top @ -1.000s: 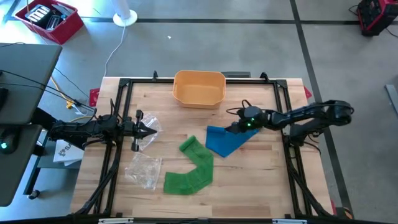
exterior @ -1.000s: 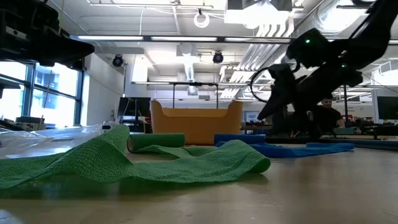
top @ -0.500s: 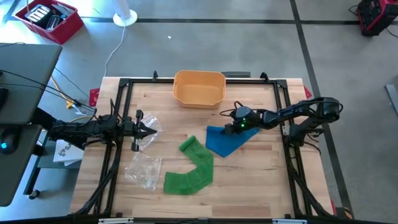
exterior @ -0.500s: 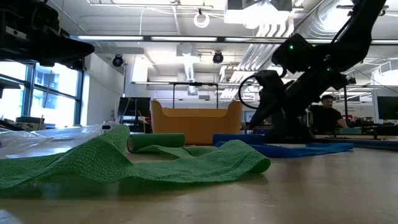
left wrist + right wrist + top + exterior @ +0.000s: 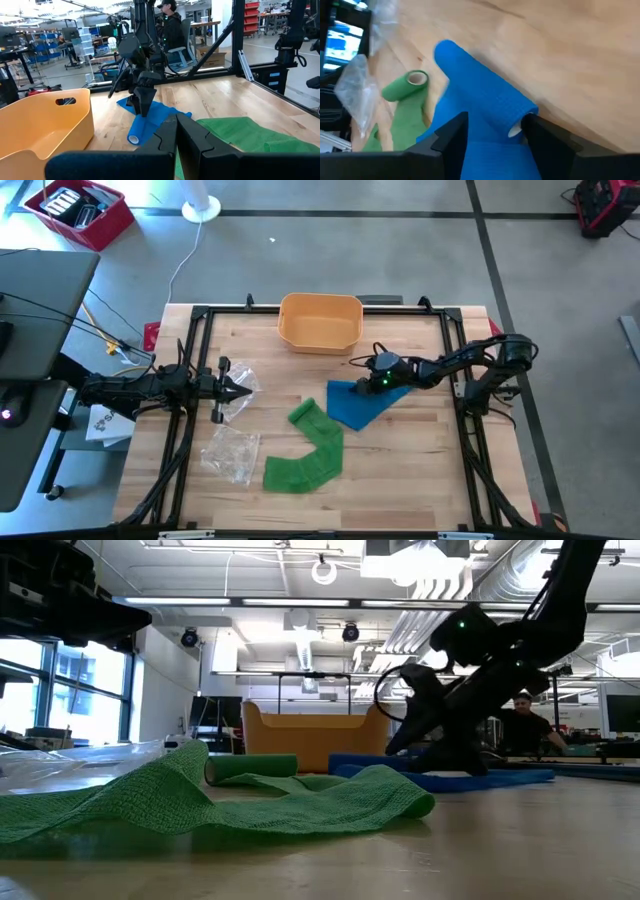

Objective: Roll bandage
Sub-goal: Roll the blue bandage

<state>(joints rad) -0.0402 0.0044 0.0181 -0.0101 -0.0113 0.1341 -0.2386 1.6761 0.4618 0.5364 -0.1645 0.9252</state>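
Reaching farther across the wooden table (image 5: 420,470) than a second before, the right gripper (image 5: 368,377) had come down at the rolled end of the blue elastic bandage (image 5: 362,404), which had shifted slightly under it. Its two dark fingers (image 5: 451,136) stood apart on either side of the blue roll, not yet pressed shut on it, with the unrolled tail spread flat on the boards toward the table's right side. Just beside lay the green elastic bandage (image 5: 308,452), its rolled end near the blue one and its loose strip curving away. Behind both sat the orange plastic bin (image 5: 320,322). Well apart, the left gripper (image 5: 240,389) rested closed over crumpled clear plastic wrappers (image 5: 232,450).
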